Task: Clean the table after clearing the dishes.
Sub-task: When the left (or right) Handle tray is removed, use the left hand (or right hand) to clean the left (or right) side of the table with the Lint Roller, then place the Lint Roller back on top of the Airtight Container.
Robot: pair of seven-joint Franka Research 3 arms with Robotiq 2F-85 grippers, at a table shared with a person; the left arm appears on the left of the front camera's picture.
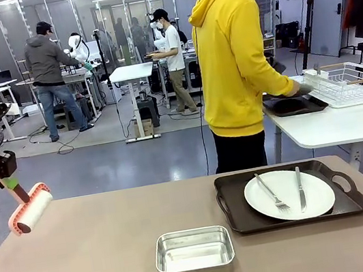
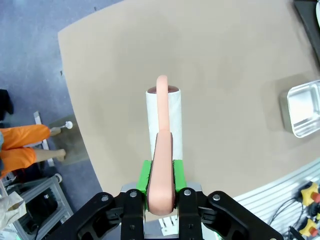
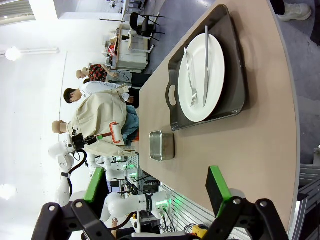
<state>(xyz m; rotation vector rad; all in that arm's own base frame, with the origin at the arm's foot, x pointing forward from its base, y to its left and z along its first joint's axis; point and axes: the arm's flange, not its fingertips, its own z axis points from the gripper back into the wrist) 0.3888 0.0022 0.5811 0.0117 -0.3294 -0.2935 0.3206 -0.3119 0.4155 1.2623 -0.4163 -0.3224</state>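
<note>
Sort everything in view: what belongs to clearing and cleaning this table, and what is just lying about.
Belongs to the job:
table
dark tray with white plate, fork and knife
lint roller, clamped in the left gripper
second dark tray on the white table

Just lying about:
steel pan
wire rack

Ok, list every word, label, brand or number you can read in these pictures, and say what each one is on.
No text can be read.
The roller, pan, plate, tray and table carry no print or labels.
</note>
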